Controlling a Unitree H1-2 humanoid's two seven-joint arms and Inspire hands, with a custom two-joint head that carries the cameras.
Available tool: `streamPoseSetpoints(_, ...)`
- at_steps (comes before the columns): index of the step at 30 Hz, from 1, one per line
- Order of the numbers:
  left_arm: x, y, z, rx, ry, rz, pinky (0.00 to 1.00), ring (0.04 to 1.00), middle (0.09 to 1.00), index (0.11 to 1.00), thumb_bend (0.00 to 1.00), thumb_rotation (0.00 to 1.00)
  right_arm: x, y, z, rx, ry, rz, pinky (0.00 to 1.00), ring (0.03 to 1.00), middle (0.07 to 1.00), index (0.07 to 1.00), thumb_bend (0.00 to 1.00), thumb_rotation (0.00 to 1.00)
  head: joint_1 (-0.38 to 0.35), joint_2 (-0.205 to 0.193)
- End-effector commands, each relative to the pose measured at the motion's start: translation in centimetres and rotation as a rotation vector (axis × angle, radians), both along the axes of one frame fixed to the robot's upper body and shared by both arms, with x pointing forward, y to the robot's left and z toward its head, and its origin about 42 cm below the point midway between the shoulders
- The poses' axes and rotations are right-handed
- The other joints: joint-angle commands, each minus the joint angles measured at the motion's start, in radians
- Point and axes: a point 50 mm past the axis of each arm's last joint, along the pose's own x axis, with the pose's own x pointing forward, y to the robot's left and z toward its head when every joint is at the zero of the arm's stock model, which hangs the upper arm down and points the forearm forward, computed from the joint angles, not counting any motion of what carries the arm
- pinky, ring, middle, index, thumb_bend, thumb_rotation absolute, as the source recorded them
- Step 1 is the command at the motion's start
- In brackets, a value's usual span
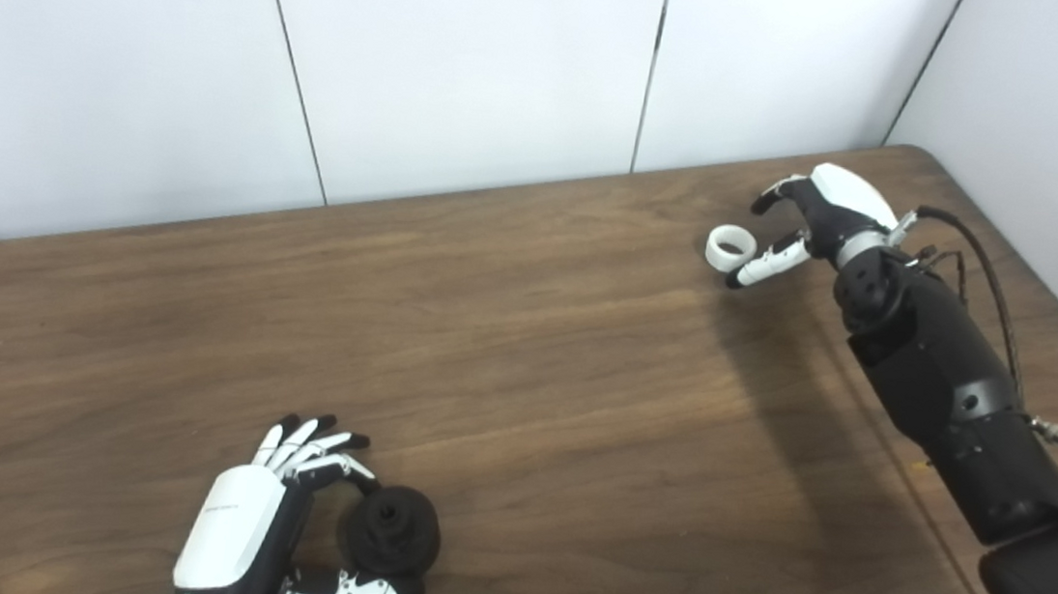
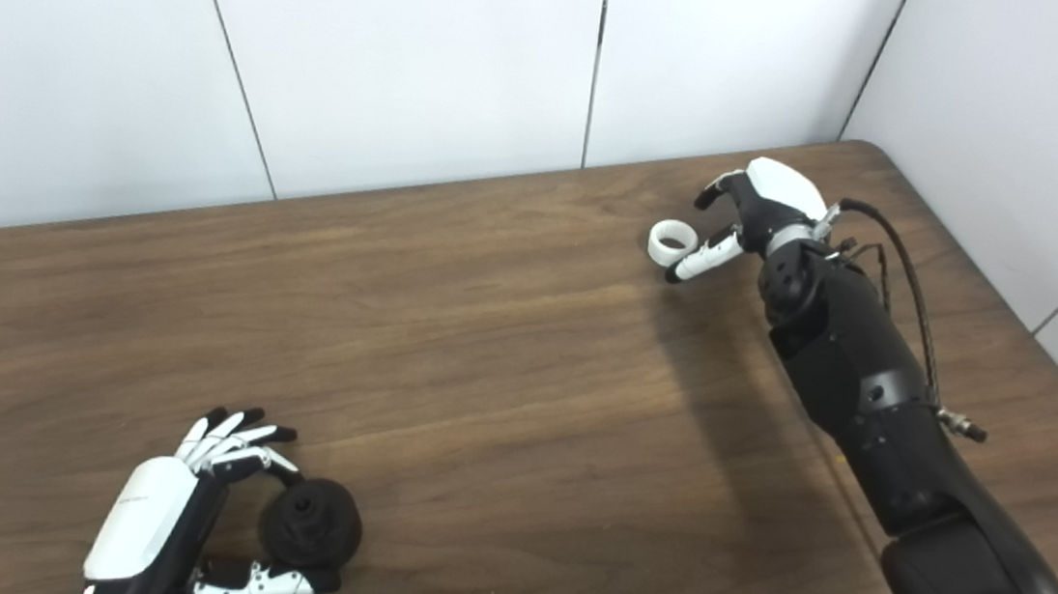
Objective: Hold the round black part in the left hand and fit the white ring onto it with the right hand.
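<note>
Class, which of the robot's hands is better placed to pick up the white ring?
Right hand: open beside the white ring; left hand is far away around the round black part.

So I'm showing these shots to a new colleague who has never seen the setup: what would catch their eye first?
Probably the long black right arm reaching across the wooden table to the far right corner, where the right hand is open beside a small white ring lying on the wood. Next, at the near left edge, the left hand curls around the round black part, finger and thumb either side of it.
</note>
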Motion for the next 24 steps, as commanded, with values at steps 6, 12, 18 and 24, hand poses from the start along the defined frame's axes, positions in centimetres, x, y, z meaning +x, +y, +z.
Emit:
streamPoseSetpoints(6, -0.5, 0.8, -0.3, 0.05, 0.036, 0.017, 1.0, 0.927, 0.807, 0.486, 0.52, 0.06, 1.0, -0.4, 3.3, -0.035, -0.1, 0.002, 1.0, 0.964, 0.92, 0.684, 0.89, 0.23, -0.001, 0.002)
streamPoseSetpoints(12, -0.5, 0.8, -0.4, 0.055, 0.036, 0.013, 1.0, 0.925, 0.807, 0.486, 0.52, 0.06, 1.2, -0.2, 3.3, -0.031, -0.096, 0.01, 1.0, 0.97, 0.922, 0.687, 0.88, 0.24, -0.001, 0.001)
streamPoseSetpoints(18, -0.5, 0.7, -0.4, 0.054, 0.034, 0.011, 1.0, 0.925, 0.808, 0.486, 0.52, 0.06, 1.5, 0.4, 3.5, -0.036, -0.093, 0.009, 1.0, 0.97, 0.922, 0.69, 0.89, 0.25, 0.002, 0.005)
streamPoseSetpoints(24, -0.6, 0.6, -0.4, 0.058, 0.038, 0.012, 1.0, 0.928, 0.809, 0.486, 0.52, 0.06, 1.6, 0.9, 3.4, -0.032, -0.09, 0.017, 1.0, 0.968, 0.921, 0.702, 0.88, 0.25, 0.003, 0.007)
